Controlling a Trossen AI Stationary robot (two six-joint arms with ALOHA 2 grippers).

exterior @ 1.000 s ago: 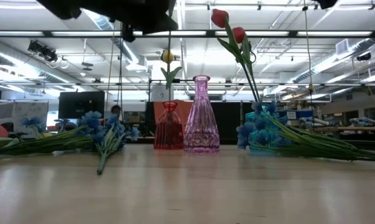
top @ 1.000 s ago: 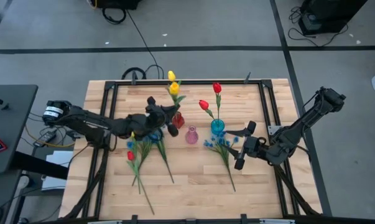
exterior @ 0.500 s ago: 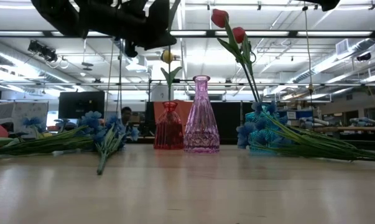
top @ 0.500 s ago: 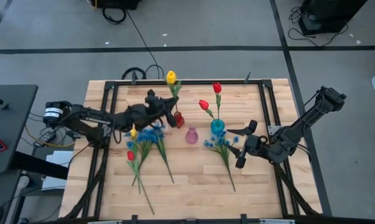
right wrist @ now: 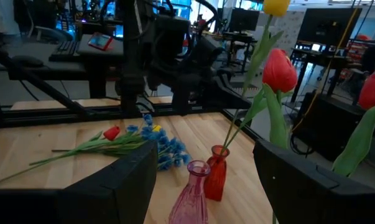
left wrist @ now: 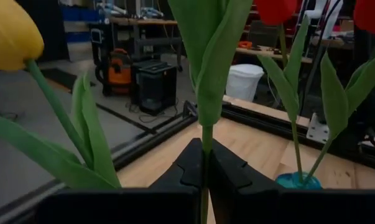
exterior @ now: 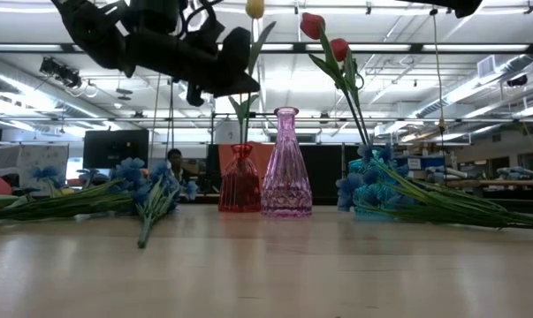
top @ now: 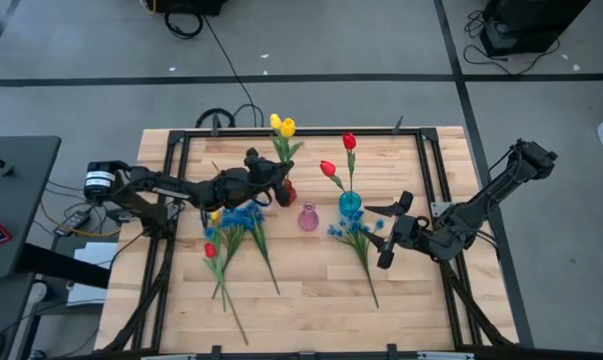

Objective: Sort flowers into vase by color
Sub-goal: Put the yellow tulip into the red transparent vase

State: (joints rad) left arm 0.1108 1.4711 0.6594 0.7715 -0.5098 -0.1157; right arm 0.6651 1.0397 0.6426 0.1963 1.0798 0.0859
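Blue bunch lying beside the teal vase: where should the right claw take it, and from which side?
Grip the blue bunch on its bare green stem, below the blossoms, coming straight down with the open right claw astride it. It lies flat on the table, blossoms crowding the teal vase, so the stem likely leaves more room.

My left gripper point(top: 271, 178) hung beside the red vase point(top: 287, 192), fingers pinched tight on a stem; my right gripper point(top: 391, 232) waited well apart, fingers spread.
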